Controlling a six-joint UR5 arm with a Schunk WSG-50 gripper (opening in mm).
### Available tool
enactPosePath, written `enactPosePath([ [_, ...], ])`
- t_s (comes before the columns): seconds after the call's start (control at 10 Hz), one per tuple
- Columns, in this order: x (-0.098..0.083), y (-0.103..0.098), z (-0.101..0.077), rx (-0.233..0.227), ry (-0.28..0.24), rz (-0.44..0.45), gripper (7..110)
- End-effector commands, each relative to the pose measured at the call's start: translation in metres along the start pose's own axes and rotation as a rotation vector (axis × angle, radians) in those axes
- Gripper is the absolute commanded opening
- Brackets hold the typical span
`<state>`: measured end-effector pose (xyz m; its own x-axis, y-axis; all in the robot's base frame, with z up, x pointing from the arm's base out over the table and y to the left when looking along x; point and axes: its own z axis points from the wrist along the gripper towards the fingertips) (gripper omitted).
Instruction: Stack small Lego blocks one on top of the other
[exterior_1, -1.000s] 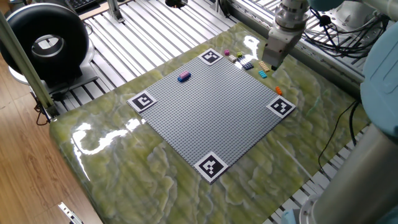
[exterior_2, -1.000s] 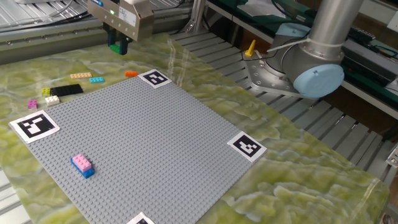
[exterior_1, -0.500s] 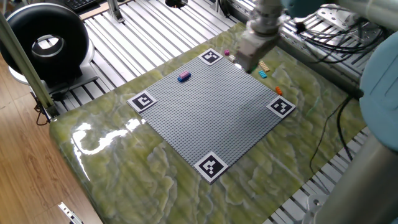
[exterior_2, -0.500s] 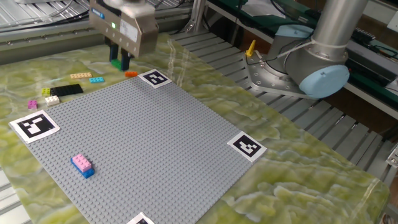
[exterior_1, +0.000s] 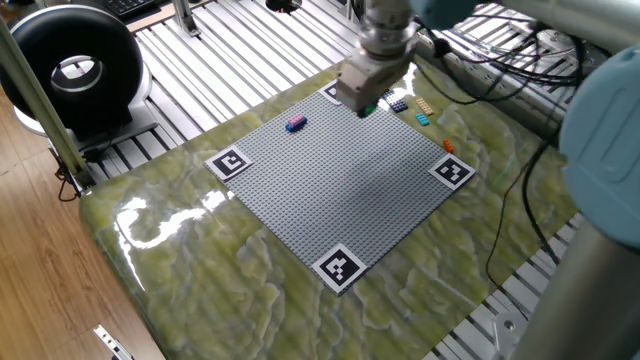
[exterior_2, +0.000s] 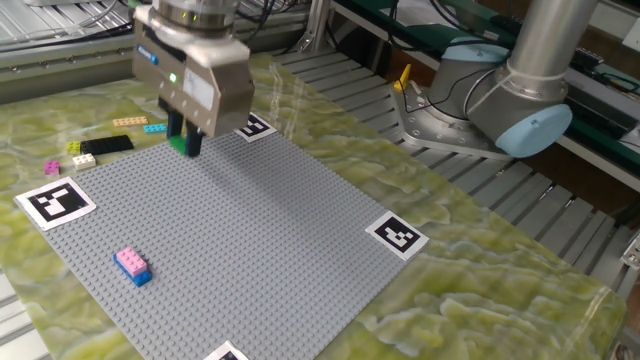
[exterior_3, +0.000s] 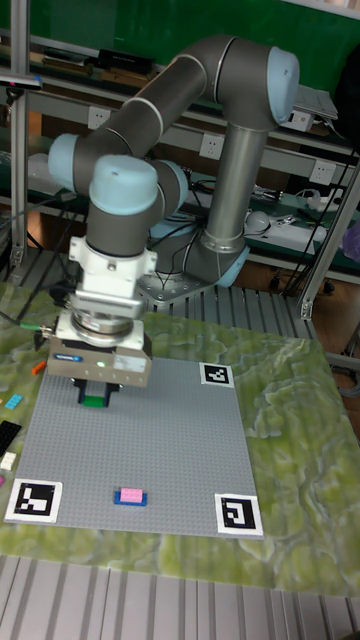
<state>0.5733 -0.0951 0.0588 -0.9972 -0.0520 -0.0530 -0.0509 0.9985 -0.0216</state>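
Our gripper (exterior_2: 186, 143) is clamped on a green block (exterior_3: 96, 400), hanging above the grey baseplate (exterior_2: 240, 250), well apart from the pink-on-blue stack (exterior_2: 132, 265). If we arrive slightly off, the studs may miss and topple that stack.

One fixed view looks down from high beyond a corner of the table (exterior_1: 200, 260), fairly far off. The other fixed view sits lower and nearer, on the opposite side, facing the arm's base (exterior_2: 450, 120). The tall view faces the arm head-on. All three share the baseplate (exterior_1: 340, 180).
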Motion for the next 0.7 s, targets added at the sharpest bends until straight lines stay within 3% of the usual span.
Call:
enactPosePath([
  [0.0, -0.0319, 0.0243, 0.0043, -0.010, -0.004, 0.001, 7],
  [0.3, -0.0266, 0.0239, 0.0042, -0.009, 0.024, -0.051, 7],
  [0.4, -0.0254, 0.0167, 0.0041, 0.019, 0.030, -0.086, 7],
  [0.6, -0.0285, 0.0158, 0.0041, 0.023, 0.018, -0.094, 7],
])
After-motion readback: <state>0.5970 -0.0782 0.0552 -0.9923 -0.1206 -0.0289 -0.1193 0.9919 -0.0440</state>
